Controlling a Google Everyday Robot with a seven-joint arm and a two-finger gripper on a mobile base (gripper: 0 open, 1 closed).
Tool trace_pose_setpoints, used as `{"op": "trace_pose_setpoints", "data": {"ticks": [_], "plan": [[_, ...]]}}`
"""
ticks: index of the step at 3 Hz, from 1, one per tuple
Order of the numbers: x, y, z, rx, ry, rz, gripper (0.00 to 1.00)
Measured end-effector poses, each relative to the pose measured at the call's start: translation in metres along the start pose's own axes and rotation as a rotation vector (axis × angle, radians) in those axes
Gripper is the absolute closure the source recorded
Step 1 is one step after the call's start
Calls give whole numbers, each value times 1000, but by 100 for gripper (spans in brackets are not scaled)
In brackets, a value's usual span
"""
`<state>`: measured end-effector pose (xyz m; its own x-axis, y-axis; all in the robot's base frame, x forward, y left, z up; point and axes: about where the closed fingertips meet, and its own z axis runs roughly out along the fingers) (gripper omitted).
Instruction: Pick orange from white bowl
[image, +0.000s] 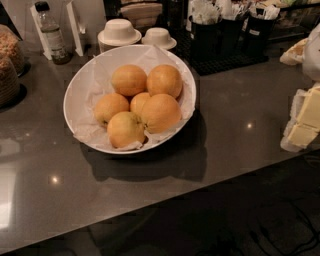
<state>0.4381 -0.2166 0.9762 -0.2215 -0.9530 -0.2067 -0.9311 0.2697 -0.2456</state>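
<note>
Grey countertop (220, 150) front edge nearest, dark floor below it. White bowl (75, 87) sits left of centre on the counter, lined with crinkled white paper (87, 131). Six oranges heaped inside, touching; the orange (160, 113) at front right is deepest in colour and rests against its neighbours. Two small upturned white dishes (119, 31) just behind the bowl. Bottle (51, 35) at back left. Black holders (205, 35) at back right. Pale yellow gripper fingers (305, 117) at right edge. Gripper partly out of frame; claw state cannot be told.
</note>
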Motion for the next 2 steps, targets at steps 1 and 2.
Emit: {"op": "trace_pose_setpoints", "data": {"ticks": [1, 2], "plan": [[0, 0, 0, 0, 0, 0, 0], [-5, -2, -2, 12, -34, -15, 0]]}}
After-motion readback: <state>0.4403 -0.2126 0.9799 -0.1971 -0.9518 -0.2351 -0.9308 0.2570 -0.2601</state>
